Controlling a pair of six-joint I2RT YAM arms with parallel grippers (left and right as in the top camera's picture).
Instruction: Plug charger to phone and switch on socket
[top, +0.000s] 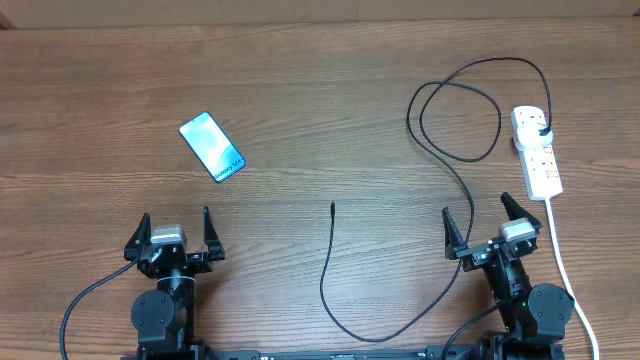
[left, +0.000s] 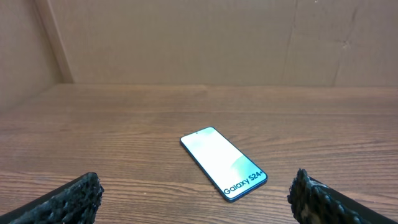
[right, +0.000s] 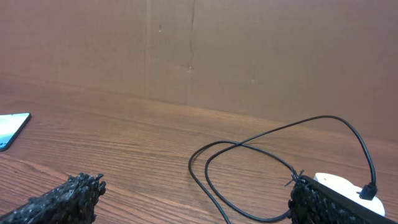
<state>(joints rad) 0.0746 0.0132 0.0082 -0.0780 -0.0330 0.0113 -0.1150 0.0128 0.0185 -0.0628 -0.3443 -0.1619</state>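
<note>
The phone (top: 212, 146) lies flat on the table at the left, cyan screen up; it also shows in the left wrist view (left: 224, 163) and at the left edge of the right wrist view (right: 12, 127). The black charger cable (top: 455, 150) loops from its plug (top: 541, 131) in the white socket strip (top: 536, 150) down to a free connector tip (top: 332, 207) at table centre. The loop shows in the right wrist view (right: 249, 165), with the strip (right: 345, 186). My left gripper (top: 171, 232) is open and empty, near of the phone. My right gripper (top: 488, 228) is open and empty, near of the strip.
The strip's thick white cord (top: 565, 265) runs down past the right arm toward the table's front edge. A brown cardboard wall (left: 199, 37) stands behind the table.
</note>
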